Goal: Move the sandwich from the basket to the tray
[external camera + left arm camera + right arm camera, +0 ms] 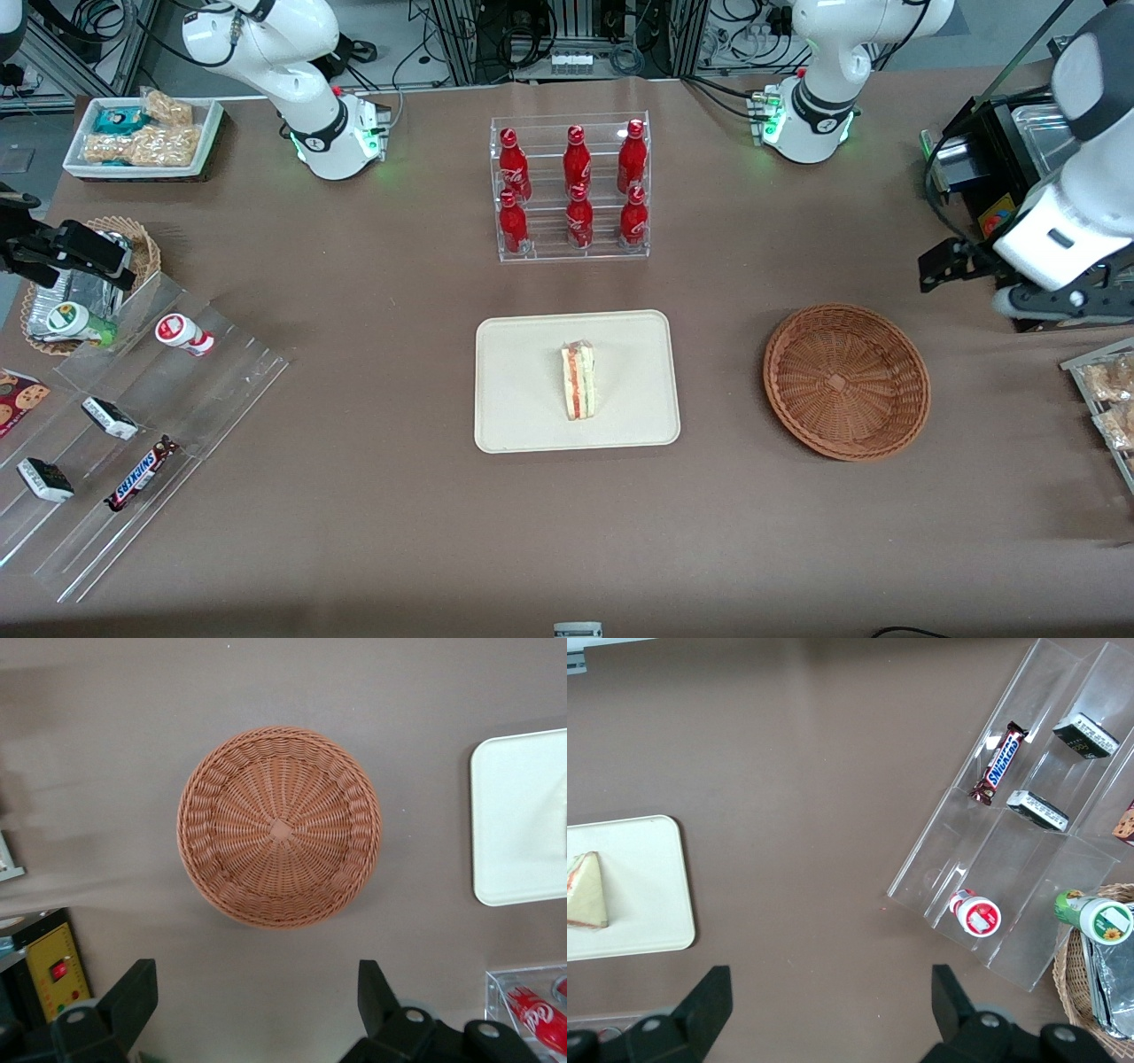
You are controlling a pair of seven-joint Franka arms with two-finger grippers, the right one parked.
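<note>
- Snickers bar on the clear stepped rack twd the end away from the parked arm; name readable. Other small packs there: print too small to read.
- Coca-Cola bottles, six red ones in a clear stand, script partly legible.
- Sandwich lies on the tray, filling stripes up.
- Basket beside tray, nothing in it.
- My gripper hangs above the table near the basket, fingers spread wide, holding nothing; fingertips visible in wrist view.
</note>
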